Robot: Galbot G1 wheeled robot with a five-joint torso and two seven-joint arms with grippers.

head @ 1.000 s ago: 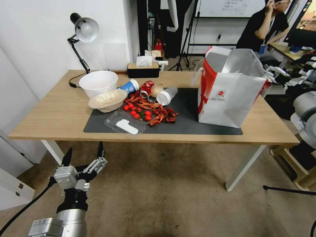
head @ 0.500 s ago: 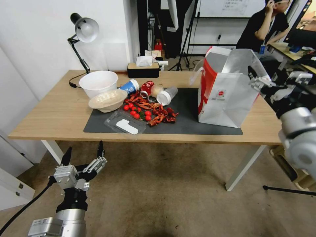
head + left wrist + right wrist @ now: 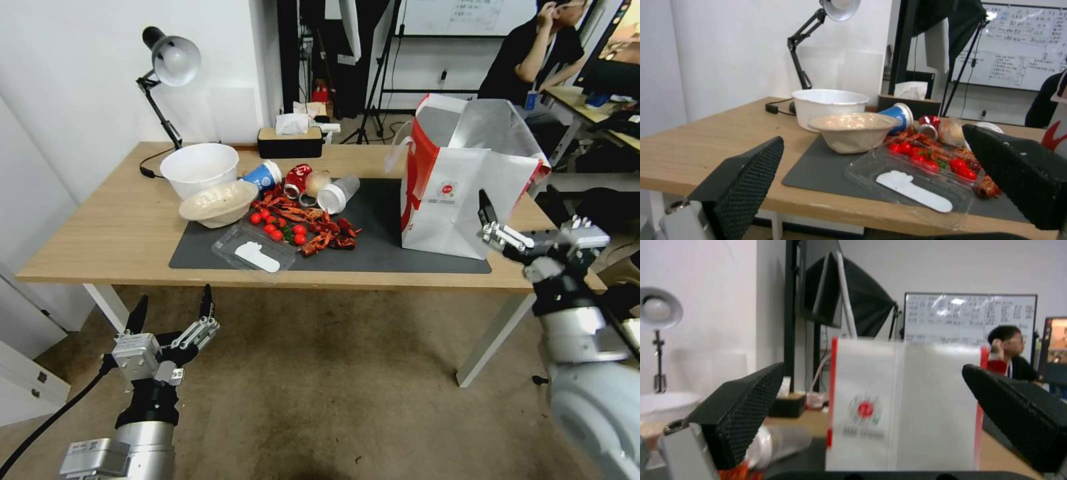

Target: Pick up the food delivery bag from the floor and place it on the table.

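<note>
The food delivery bag [image 3: 460, 193] stands upright on the table [image 3: 100, 233], on the right end of the dark grey mat [image 3: 380, 220]. It is white with a red side, a round red logo and an open foil-lined top. My right gripper [image 3: 517, 208] is open and holds nothing. It hangs at the table's front right edge, just in front of and right of the bag, apart from it. In the right wrist view, the bag [image 3: 902, 406] shows beyond the spread right gripper [image 3: 873, 370]. My left gripper [image 3: 173, 307] is open over the floor [image 3: 333, 387], below the table's front left.
The left half of the mat holds a white bowl [image 3: 200, 167], a beige bowl [image 3: 219, 202], a blue cup [image 3: 263, 175], a red can [image 3: 297, 179], crayfish shells and tomatoes [image 3: 300, 227], and a clear tray [image 3: 253, 250]. A desk lamp [image 3: 170, 63] and a tissue box [image 3: 290, 140] stand behind. A white table leg [image 3: 493, 337] stands near my right arm.
My right gripper has drawn back from the bag's right side and moved to the table's front right edge. The bag stays on the table. The left arm has not moved.
</note>
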